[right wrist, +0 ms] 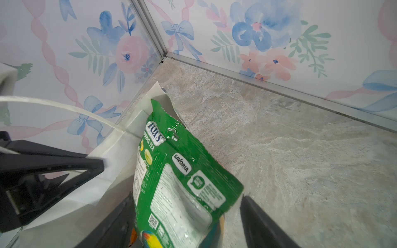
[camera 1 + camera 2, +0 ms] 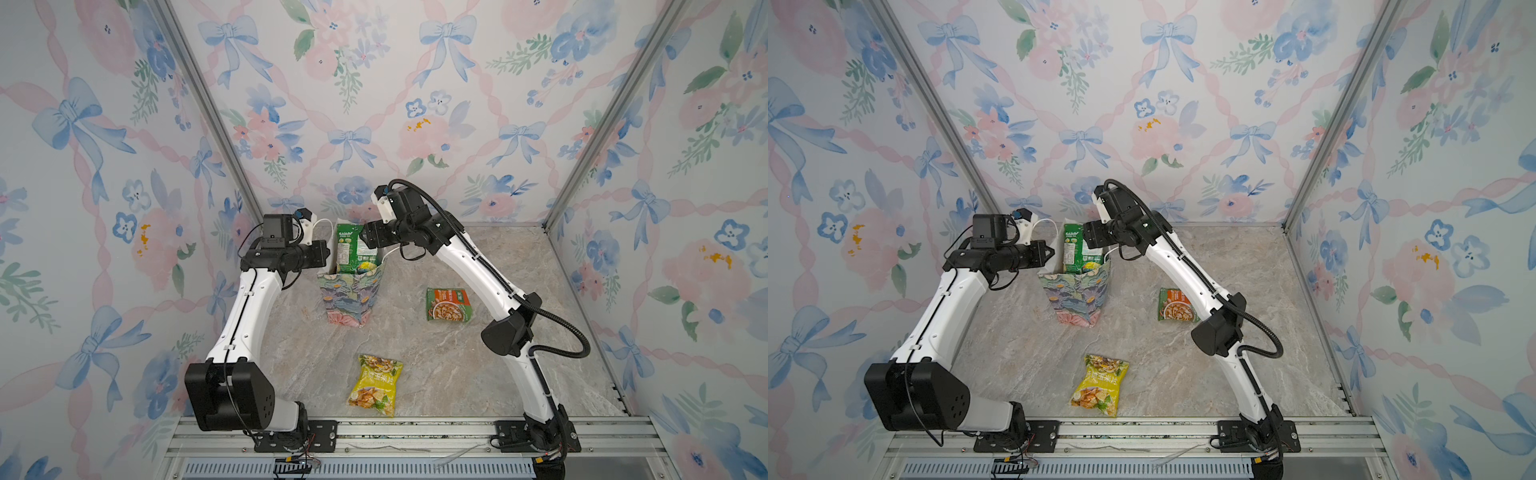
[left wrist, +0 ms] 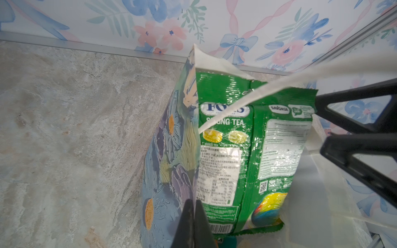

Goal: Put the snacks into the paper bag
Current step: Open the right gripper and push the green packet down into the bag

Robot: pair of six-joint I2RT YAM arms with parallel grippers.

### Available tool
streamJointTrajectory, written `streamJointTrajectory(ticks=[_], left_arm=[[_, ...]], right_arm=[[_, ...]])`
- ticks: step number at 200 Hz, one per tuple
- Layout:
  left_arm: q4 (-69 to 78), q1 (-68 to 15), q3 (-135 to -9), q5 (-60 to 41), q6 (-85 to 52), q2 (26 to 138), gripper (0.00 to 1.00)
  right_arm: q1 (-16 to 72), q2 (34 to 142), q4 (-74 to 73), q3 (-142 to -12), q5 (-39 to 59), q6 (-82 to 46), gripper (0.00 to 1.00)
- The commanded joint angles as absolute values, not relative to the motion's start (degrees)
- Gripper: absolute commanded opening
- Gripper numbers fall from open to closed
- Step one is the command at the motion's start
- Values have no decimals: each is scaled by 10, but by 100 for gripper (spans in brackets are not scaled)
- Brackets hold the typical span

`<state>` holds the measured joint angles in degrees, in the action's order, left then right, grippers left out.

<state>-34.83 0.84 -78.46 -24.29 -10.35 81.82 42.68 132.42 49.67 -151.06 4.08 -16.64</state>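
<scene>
Green packet (image 2: 352, 249) stands in paper bag (image 2: 347, 297); right gripper (image 1: 187, 195) seemingly spread.

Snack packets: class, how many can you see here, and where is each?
3. A green packet stands in the bag, poking out; an orange-green packet lies on the table right of the bag; a yellow packet lies nearer the front. More may be hidden inside it.
</scene>
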Motion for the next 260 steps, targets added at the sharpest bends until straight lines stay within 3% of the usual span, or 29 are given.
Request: streamJointTrajectory(ticks=[1,77,207,235,260], left_arm=[[-349,10,-777,-250,-107,825,0],[-349,10,-777,-250,-105,826,0],[-349,10,-776,-250,-105,825,0],[-349,10,-776,-251,-105,825,0],[-349,10,-776,-250,-105,825,0]], right_arm=[[417,1346,477,-1515,49,-163,79],[442,1353,451,-1527,88,-139,79],[476,1306,481,-1497,31,-115,80],[455,1263,471,-1451,7,-130,81],[411,1177,399,-1328,36,-168,82]])
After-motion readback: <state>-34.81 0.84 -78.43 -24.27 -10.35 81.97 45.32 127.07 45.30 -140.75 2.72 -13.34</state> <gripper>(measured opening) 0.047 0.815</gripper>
